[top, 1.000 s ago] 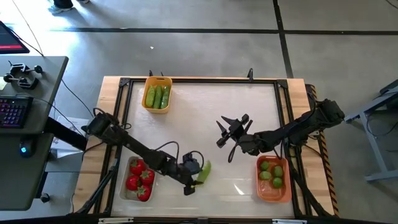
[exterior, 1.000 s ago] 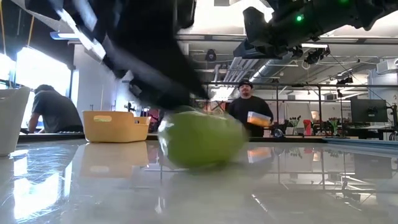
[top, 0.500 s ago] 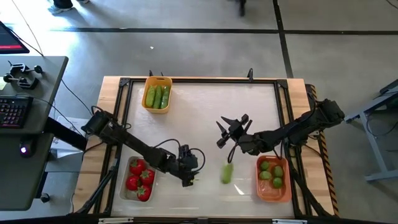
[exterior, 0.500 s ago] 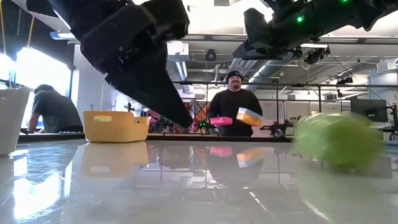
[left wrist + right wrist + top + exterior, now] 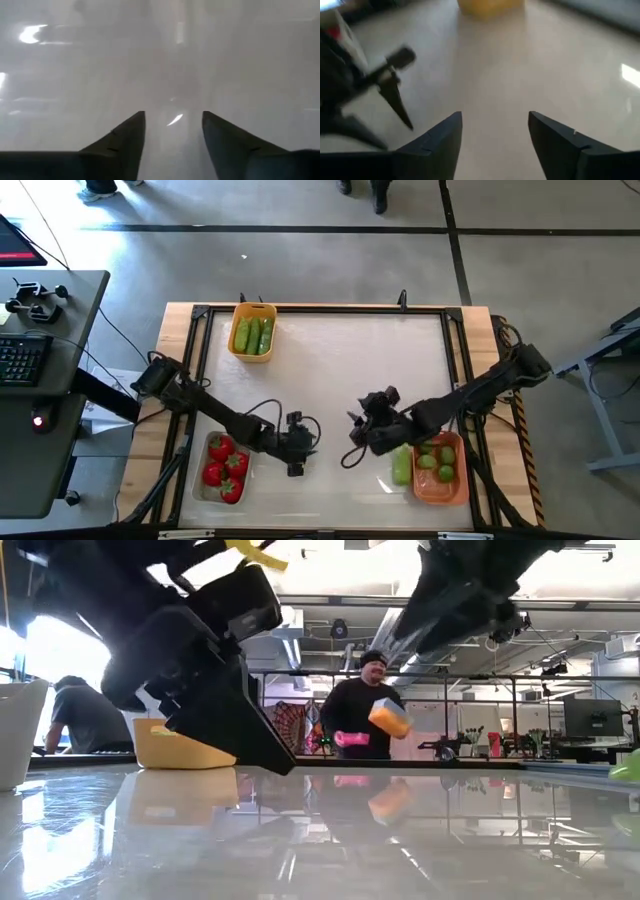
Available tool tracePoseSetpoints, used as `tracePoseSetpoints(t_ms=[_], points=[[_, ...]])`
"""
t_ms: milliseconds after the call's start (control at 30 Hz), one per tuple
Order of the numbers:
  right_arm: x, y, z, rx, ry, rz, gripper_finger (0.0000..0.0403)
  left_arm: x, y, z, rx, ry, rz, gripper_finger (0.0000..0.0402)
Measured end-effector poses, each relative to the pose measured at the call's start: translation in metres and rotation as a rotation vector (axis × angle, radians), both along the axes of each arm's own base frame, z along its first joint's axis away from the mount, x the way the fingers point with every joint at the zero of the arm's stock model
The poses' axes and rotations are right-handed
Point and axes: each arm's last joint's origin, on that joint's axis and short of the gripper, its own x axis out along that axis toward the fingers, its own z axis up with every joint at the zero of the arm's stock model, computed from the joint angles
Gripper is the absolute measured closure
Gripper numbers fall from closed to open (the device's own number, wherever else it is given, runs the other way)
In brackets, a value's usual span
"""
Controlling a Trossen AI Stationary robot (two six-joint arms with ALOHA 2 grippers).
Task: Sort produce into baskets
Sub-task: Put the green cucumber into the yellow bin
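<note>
A loose green cucumber [image 5: 401, 465] lies on the table right beside the left wall of the darker orange basket [image 5: 455, 490], which holds limes [image 5: 436, 457]. It also shows at the right edge of the low view as the cucumber [image 5: 626, 770]. My left gripper [image 5: 293, 468] [image 5: 173, 114] stands open over bare table, just right of the clear basket [image 5: 203, 491] of tomatoes [image 5: 221, 463]. My right gripper [image 5: 358, 438] [image 5: 495, 114] hangs open left of the cucumber, pointing toward the far left. Neither has anything between its fingers.
The yellow-orange basket [image 5: 240, 310] with cucumbers [image 5: 252, 335] stands at the far left of the table. The middle and far right of the table top [image 5: 380, 350] are bare. A person carrying boxes [image 5: 372, 720] walks in the room beyond.
The loose cucumber has rolled along the table from my left gripper toward the right edge and now rests beside the orange basket. My left gripper has drawn back a little toward the left and rolled. My right gripper has swung toward the near edge and turned.
</note>
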Motion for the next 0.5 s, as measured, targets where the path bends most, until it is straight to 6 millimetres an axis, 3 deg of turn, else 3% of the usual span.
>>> tracePoseSetpoints(t_ms=[233,500], points=[[0.012,0.033,0.007,0.264,0.249,-0.067,0.0162,-0.003,0.017,-0.009,-0.132,-0.111,-0.147,0.0292],[0.029,0.066,-0.004,0.395,0.545,-0.193,0.0162,-0.015,0.038,-0.015,-0.255,-0.248,-0.234,0.0329]])
